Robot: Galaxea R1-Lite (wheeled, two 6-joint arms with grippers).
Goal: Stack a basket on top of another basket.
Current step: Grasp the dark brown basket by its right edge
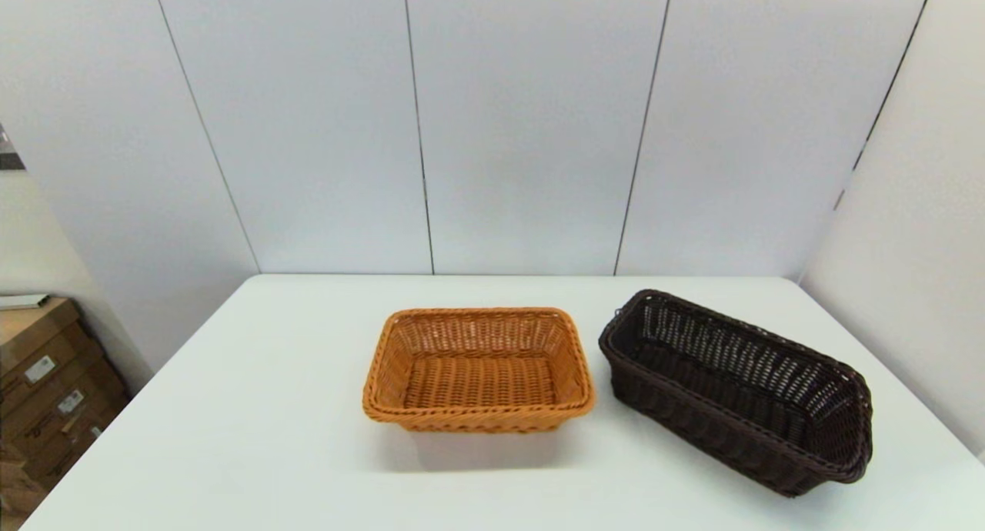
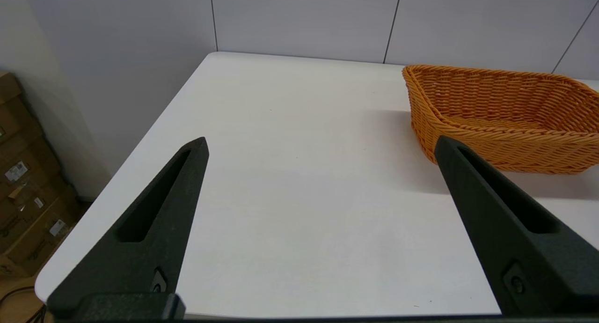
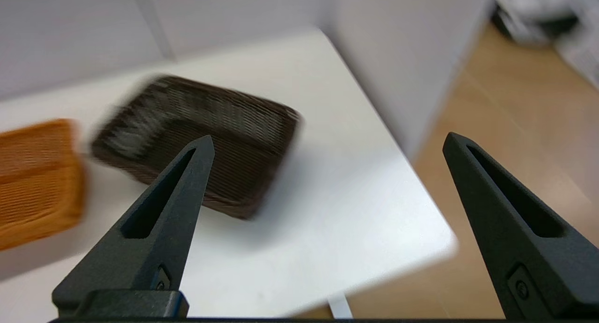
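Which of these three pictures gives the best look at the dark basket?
The head view: the dark brown basket shows whole and sharp, standing right of the orange basket. The right wrist view shows it smeared, partly behind a finger. The left wrist view misses it.

The right gripper [image 3: 327,143] has its two black fingers [image 3: 159,220] spread wide apart, with nothing between them. It hangs above the near corner of the white table [image 3: 327,196]. The dark brown basket [image 3: 206,126] sits on the table, past one finger. The orange basket [image 3: 32,173] sits just beside it. The tan floor [image 3: 514,107] shows past the table's edge.
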